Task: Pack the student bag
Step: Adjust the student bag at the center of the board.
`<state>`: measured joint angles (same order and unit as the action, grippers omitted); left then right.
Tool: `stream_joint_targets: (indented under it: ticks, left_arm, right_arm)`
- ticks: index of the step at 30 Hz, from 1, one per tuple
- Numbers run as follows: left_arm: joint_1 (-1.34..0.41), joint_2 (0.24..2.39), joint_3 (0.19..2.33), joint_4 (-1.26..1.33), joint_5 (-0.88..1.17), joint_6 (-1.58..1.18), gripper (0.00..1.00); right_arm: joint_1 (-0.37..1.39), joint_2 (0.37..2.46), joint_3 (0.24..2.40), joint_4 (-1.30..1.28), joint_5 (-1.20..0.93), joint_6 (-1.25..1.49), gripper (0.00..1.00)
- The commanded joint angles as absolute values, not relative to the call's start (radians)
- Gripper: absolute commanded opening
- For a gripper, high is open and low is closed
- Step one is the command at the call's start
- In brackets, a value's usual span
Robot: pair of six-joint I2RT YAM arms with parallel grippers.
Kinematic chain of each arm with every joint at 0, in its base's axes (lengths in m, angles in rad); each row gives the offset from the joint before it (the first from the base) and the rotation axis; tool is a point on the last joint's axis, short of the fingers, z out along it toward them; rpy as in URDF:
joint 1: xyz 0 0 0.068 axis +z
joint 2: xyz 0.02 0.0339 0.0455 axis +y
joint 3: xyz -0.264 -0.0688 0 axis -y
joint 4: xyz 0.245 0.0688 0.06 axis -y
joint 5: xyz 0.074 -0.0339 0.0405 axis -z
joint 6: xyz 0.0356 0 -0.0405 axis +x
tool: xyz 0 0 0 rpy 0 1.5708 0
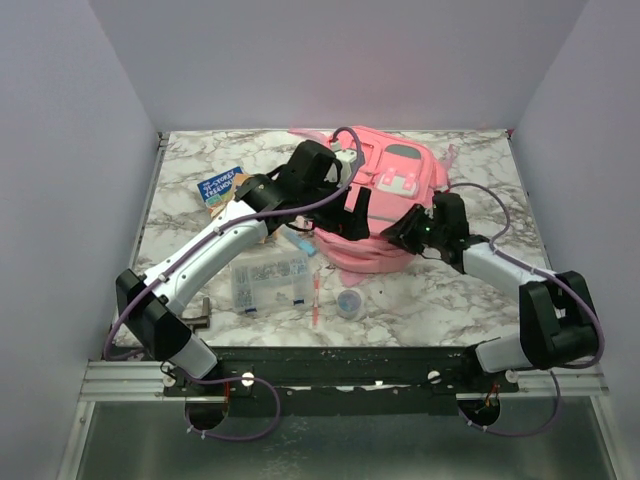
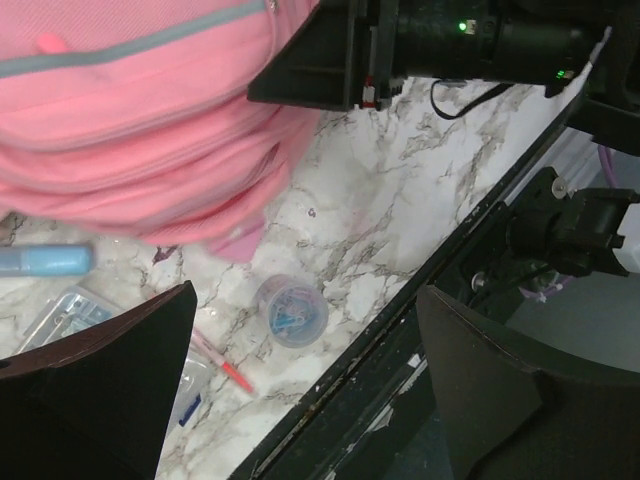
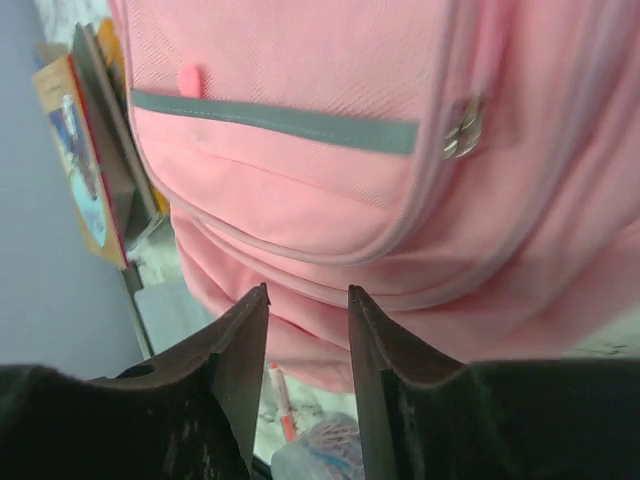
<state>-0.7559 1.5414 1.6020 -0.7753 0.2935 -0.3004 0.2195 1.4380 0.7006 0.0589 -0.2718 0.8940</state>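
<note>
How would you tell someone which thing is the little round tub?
Find the big pink student bag on the marble table. Just below it in the top view sits the little round tub, beside a pink pen and a clear compartment box. Only it is round, with blue bits inside.

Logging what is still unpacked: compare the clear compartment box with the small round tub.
The compartment box is flat and rectangular; the round tub is a short cylinder. The compartment box is clearly the larger of the two. In the top view the box lies left of the pink pen, the tub right of it. Both are clear plastic and sit on the table, near the student bag but outside it.
</note>
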Motion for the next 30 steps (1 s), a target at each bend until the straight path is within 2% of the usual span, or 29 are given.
stream_joint_targets:
  ticks: [1, 3, 9, 19, 22, 25, 30]
  left_arm:
    - [-0.76, 1.571, 1.61, -0.792, 0.226, -0.283, 0.94]
    - [-0.759, 1.583, 1.608, -0.79, 0.233, -0.288, 0.94]
    - [-0.759, 1.608, 1.593, -0.766, 0.222, -0.296, 0.94]
    - [-0.7, 1.642, 1.543, -0.7, 0.224, -0.334, 0.94]
    - [-0.656, 1.641, 1.502, -0.644, 0.24, -0.392, 0.93]
    - [-0.6, 1.634, 1.443, -0.579, 0.248, -0.464, 0.93]
    - [-0.547, 1.681, 1.405, -0.537, 0.223, -0.522, 0.95]
  right_arm:
    - [0.246, 1.352, 0.731, -0.008, -0.235, 0.875, 0.49]
    - [0.247, 1.338, 0.796, -0.121, -0.095, 0.789, 0.56]
    - [0.204, 1.422, 0.941, -0.194, -0.006, 0.561, 0.55]
    - [0.108, 1.577, 0.987, -0.144, -0.216, 0.5, 0.51]
    - [0.105, 1.586, 0.966, -0.133, -0.154, 0.524, 0.52]
    - [0.083, 1.615, 0.936, -0.058, -0.222, 0.633, 0.54]
    - [0.065, 1.692, 0.936, -0.029, -0.167, 0.739, 0.58]
